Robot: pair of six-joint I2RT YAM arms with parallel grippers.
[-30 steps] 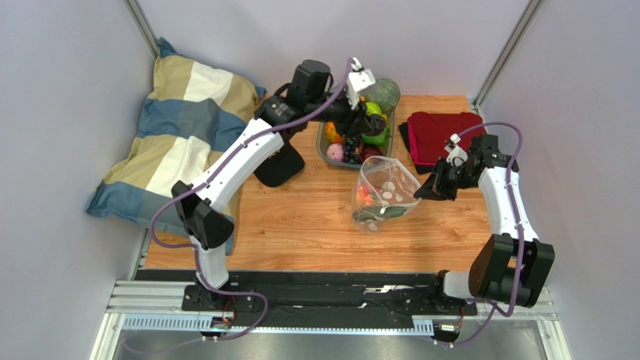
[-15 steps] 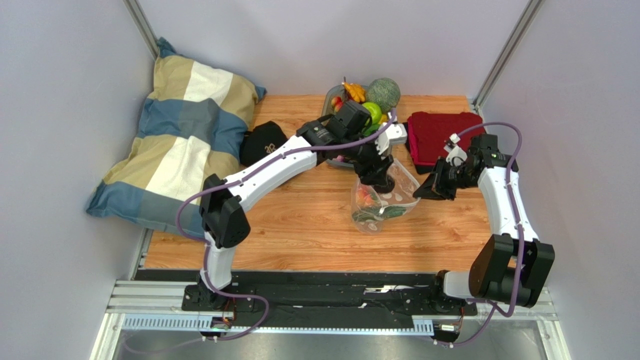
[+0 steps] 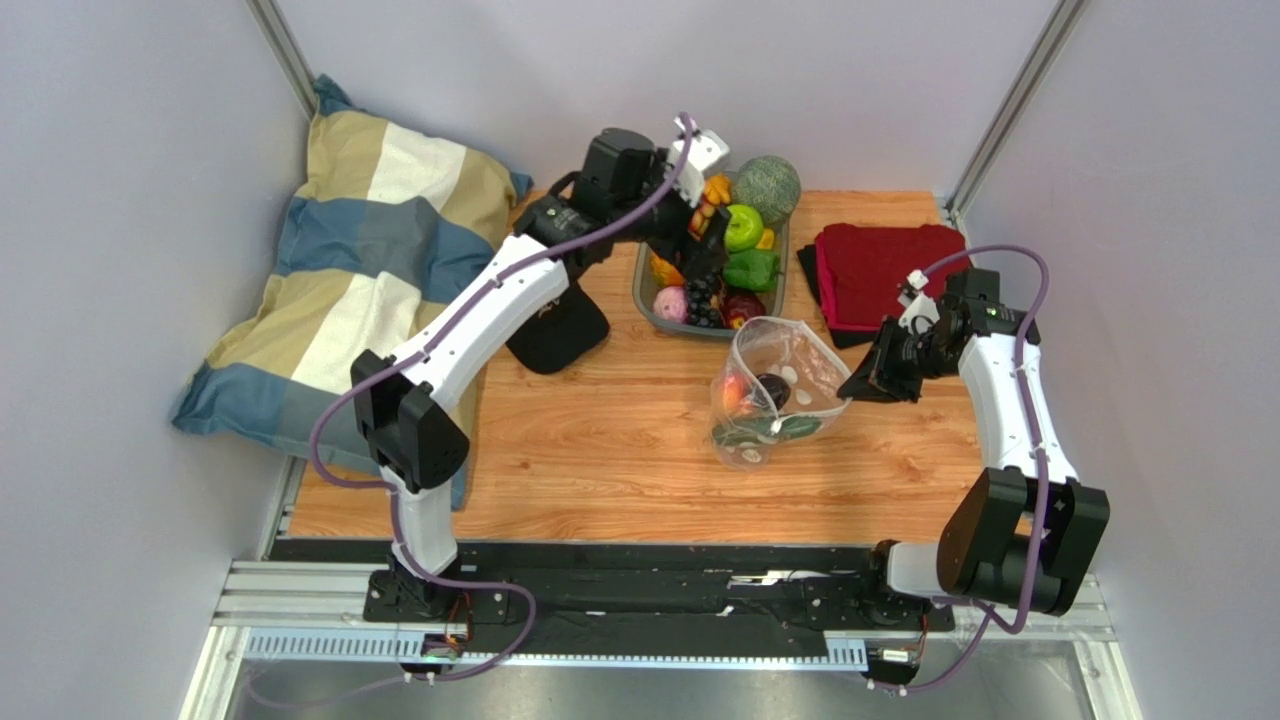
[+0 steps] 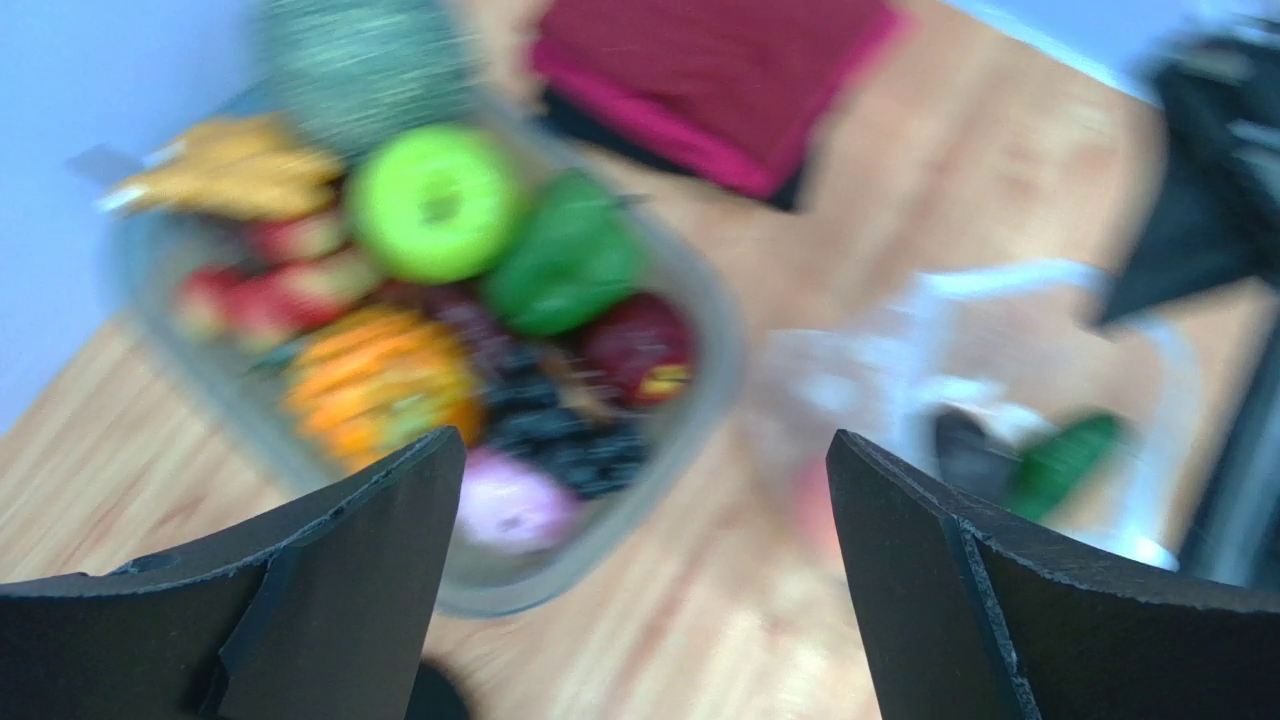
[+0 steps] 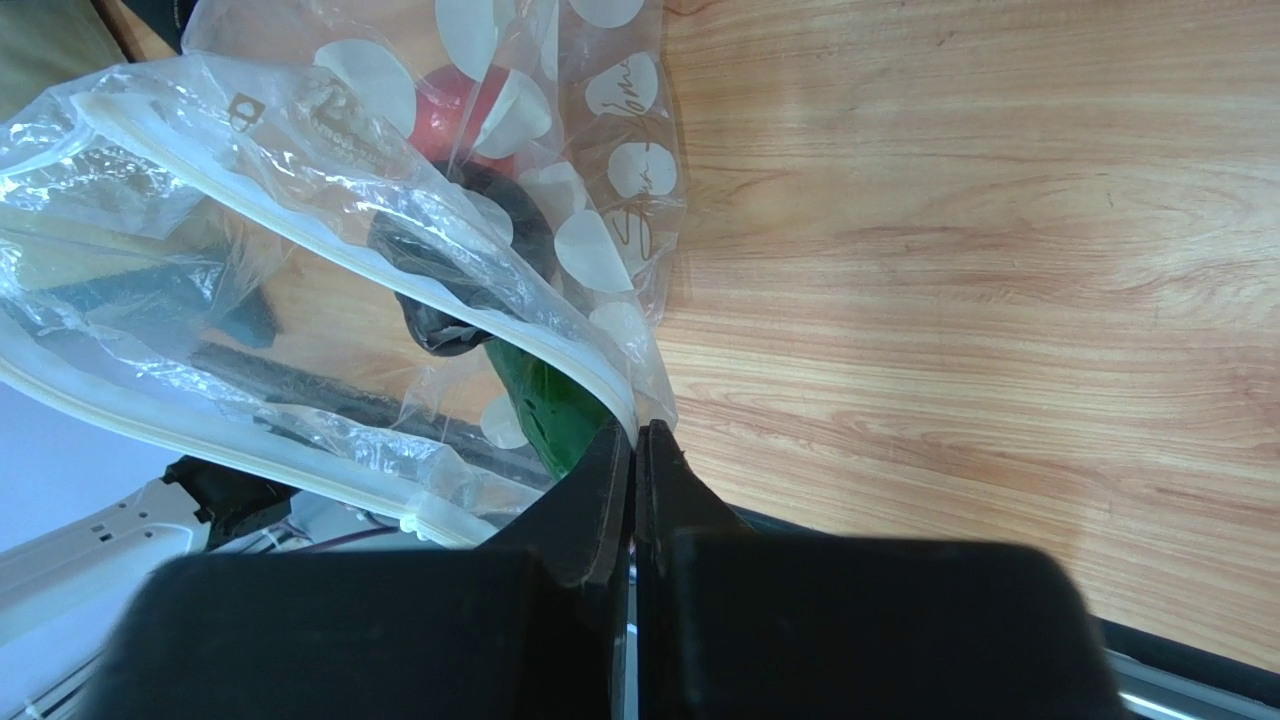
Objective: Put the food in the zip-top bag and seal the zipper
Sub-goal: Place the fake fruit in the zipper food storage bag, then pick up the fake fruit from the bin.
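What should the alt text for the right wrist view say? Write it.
The right gripper pinches the zipper edge of the dotted clear zip-top bag, its mouth open over a wooden table. Inside are red food, dark food and green food.

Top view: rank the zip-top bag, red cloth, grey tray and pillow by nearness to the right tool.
1. zip-top bag, held by the right tool.
2. red cloth, just behind.
3. grey tray, back left.
4. pillow, far left.
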